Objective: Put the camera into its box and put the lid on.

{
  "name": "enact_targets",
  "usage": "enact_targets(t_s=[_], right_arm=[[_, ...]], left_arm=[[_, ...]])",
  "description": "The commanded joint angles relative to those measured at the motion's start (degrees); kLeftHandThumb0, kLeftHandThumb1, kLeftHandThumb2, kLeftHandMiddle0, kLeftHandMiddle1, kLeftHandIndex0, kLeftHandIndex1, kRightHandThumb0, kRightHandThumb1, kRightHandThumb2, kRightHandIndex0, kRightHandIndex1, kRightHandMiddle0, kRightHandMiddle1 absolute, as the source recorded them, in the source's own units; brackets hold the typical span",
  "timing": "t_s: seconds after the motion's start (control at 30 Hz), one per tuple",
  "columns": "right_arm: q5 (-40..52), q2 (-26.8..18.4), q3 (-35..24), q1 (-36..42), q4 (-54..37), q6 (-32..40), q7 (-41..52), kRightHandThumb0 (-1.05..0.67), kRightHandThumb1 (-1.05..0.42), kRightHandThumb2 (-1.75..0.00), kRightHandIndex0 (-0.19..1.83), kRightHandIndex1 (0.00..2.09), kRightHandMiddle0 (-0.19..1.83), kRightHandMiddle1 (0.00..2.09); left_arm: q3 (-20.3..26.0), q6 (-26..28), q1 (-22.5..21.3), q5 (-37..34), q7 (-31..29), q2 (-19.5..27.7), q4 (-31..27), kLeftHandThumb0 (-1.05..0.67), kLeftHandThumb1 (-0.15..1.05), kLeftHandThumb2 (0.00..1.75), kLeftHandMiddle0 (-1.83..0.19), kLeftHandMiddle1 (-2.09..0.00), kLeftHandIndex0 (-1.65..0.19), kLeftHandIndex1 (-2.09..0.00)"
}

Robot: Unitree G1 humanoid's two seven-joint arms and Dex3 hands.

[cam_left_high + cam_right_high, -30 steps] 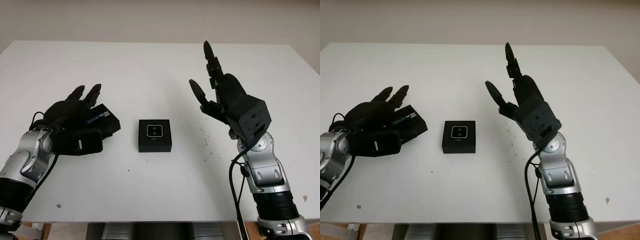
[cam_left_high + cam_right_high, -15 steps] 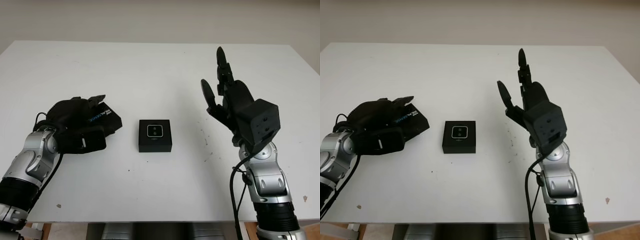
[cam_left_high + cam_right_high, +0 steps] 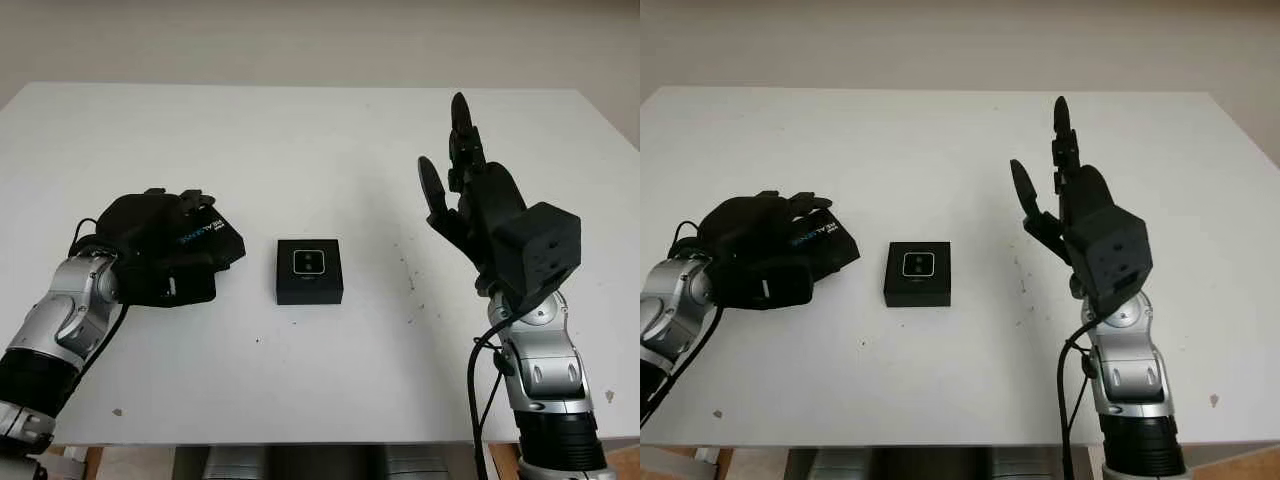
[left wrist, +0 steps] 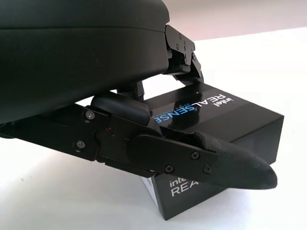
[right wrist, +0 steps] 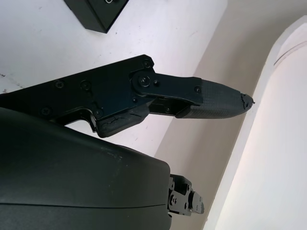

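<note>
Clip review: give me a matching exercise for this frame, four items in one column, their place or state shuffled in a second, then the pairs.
Column 1:
1. left hand
2. right hand
3. box with the camera
4. RealSense lid

Column 2:
A. in the middle of the white table, uncovered
B. raised above the table's right side, open
C. gripped at the table's left side
D. closed around a black lid

Pairs: 1-D, 2-B, 3-A, 4-C
</note>
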Motion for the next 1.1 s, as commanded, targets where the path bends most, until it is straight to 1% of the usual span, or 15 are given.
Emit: enact_targets(t_s=[0.0, 0.07, 0.1, 0.13, 0.2, 0.3, 0.37, 0.53, 0.63, 0.67, 0.73, 0.83, 0.9, 1.0, 1.07], right_arm=[[1.0, 0.2, -0.5, 0.2, -0.7, -1.0, 0.2, -0.80, -1.05, -0.54, -0.19, 0.00, -0.19, 0.00], [1.2, 0.2, -0.4, 0.2, -0.6, -1.2, 0.3, -0.79, -1.05, -0.54, -0.19, 0.00, -0.19, 0.00], [1.3, 0.2, -0.4, 0.2, -0.5, -1.1, 0.3, -0.80, -1.05, -0.54, -0.19, 0.00, -0.19, 0.00], [1.3, 0.3, -0.4, 0.3, -0.7, -0.8, 0.2, -0.80, -1.05, -0.53, -0.19, 0.00, -0.19, 0.00], [2.0, 0.3, -0.4, 0.5, -0.7, -1.1, 0.6, -0.82, -1.05, -0.53, -0.19, 0.00, -0.19, 0.00], [3.1, 0.2, -0.6, 0.8, -0.5, -1.8, 1.3, -0.82, -1.05, -0.52, -0.19, 0.00, -0.19, 0.00], [3.9, 0.4, -0.8, 1.0, -0.4, -2.1, 1.6, -0.81, -1.05, -0.51, -0.19, 0.00, -0.19, 0.00], [4.8, 0.3, -0.8, 1.3, -0.5, -1.9, 2.0, -0.81, -1.05, -0.51, -0.19, 0.00, -0.19, 0.00], [4.6, 0.2, -0.6, 1.3, -0.5, -1.9, 1.8, -0.80, -1.05, -0.51, -0.19, 0.00, -0.19, 0.00], [4.5, 0.2, -0.6, 1.3, -0.4, -1.9, 1.7, -0.81, -1.05, -0.51, -0.19, 0.00, -0.19, 0.00], [4.5, 0.4, -0.6, 1.4, -0.7, -1.2, 1.4, -0.81, -1.05, -0.50, -0.19, 0.00, -0.19, 0.00], [4.2, 0.3, -0.5, 1.6, -0.9, -0.9, 1.2, -0.80, -1.05, -0.50, -0.19, 0.00, -0.19, 0.00], [3.8, 0.1, -0.3, 1.6, -0.9, -1.1, 1.1, -0.79, -1.05, -0.50, -0.19, 0.00, -0.19, 0.00], [3.8, 0.0, -0.4, 1.7, -0.8, -1.3, 1.3, -0.78, -1.05, -0.51, -0.19, 0.00, -0.19, 0.00], [3.8, 0.0, -0.4, 1.7, -0.6, -1.5, 1.3, -0.79, -1.05, -0.51, -0.19, 0.00, -0.19, 0.00]], left_arm=[[-2.3, 1.1, 2.3, 1.6, -1.0, -0.5, 0.5, -0.16, 0.89, 0.06, -0.19, -1.70, -0.30, -1.33], [-2.4, 1.9, 2.4, 2.1, -1.2, -0.6, 0.0, -0.15, 0.90, 0.06, -0.18, -1.74, -0.27, -1.40], [-2.4, 2.2, 2.4, 2.2, -1.2, -0.7, -0.4, -0.15, 0.91, 0.06, -0.14, -1.82, -0.22, -1.47], [-2.3, 2.6, 2.5, 2.2, -1.2, -0.8, -0.7, -0.15, 0.92, 0.06, -0.07, -1.95, -0.10, -1.66], [-2.0, 2.8, 2.6, 2.1, -0.5, -1.1, -1.1, -0.14, 0.92, 0.05, -0.03, -2.05, 0.00, -1.83], [-1.5, 2.9, 2.7, 1.6, 0.2, -1.3, -1.6, -0.13, 0.92, 0.05, -0.06, -2.06, -0.04, -1.81], [-1.1, 2.6, 2.9, 1.2, 1.2, -1.4, -2.0, -0.14, 0.93, 0.06, -0.03, -2.09, -0.02, -1.86], [-0.3, -0.3, 3.5, 0.2, 6.1, -1.4, -1.8, -0.18, 0.95, 0.06, -0.09, -2.09, 0.01, -1.88], [0.4, -2.9, 3.6, -1.0, 9.6, -1.5, -0.9, -0.20, 0.98, 0.06, -0.19, -2.09, -0.01, -1.98], [0.7, -3.7, 3.7, -1.3, 11.0, -1.7, -0.4, -0.21, 0.99, 0.06, -0.26, -2.09, -0.04, -2.05], [1.2, -5.0, 3.6, -2.4, 12.8, -1.9, 0.4, -0.22, 1.02, 0.06, -0.34, -2.09, -0.10, -2.08], [2.1, -4.3, 3.3, -4.5, 10.8, -2.2, 0.2, -0.20, 1.02, 0.06, -0.36, -2.09, -0.13, -2.09], [2.3, -4.0, 3.1, -5.1, 9.3, -1.9, -0.4, -0.19, 1.01, 0.05, -0.35, -2.09, -0.10, -2.09], [2.7, -4.1, 3.0, -5.5, 8.7, -1.7, -1.0, -0.18, 1.00, 0.05, -0.38, -2.09, -0.15, -2.09], [3.1, -4.6, 2.9, -5.8, 8.6, -1.5, -1.5, -0.19, 1.02, 0.07, -0.41, -2.09, -0.18, -2.09]])
